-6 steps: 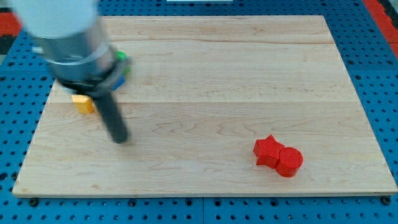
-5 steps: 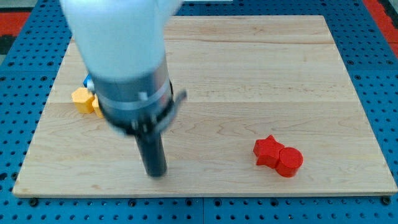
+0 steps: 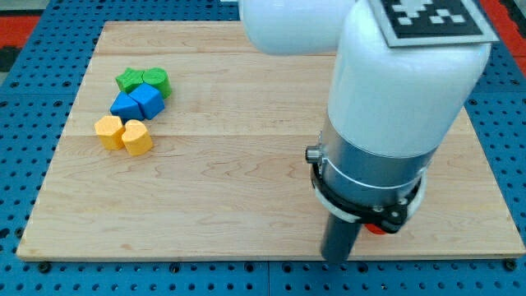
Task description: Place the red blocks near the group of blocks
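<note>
Six small blocks (image 3: 136, 107), green, blue and yellow, clustered at the pale wooden tabletop's (image 3: 246, 164) upper left; my tip (image 3: 336, 258), a bare rod tool holding nothing, stood at the view's bottom; red blocks (image 3: 376, 228) were mostly hidden behind the arm; push leftward from their right side.

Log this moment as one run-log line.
tip: view's bottom right, by a sliver of red block | red blocks mostly hidden by arm | group of green, blue, yellow blocks: top left, far from tip

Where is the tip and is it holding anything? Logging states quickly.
My tip: no gripper, holds nothing; at the view's bottom right, beside a mostly hidden red block, contact cannot be told.
</note>
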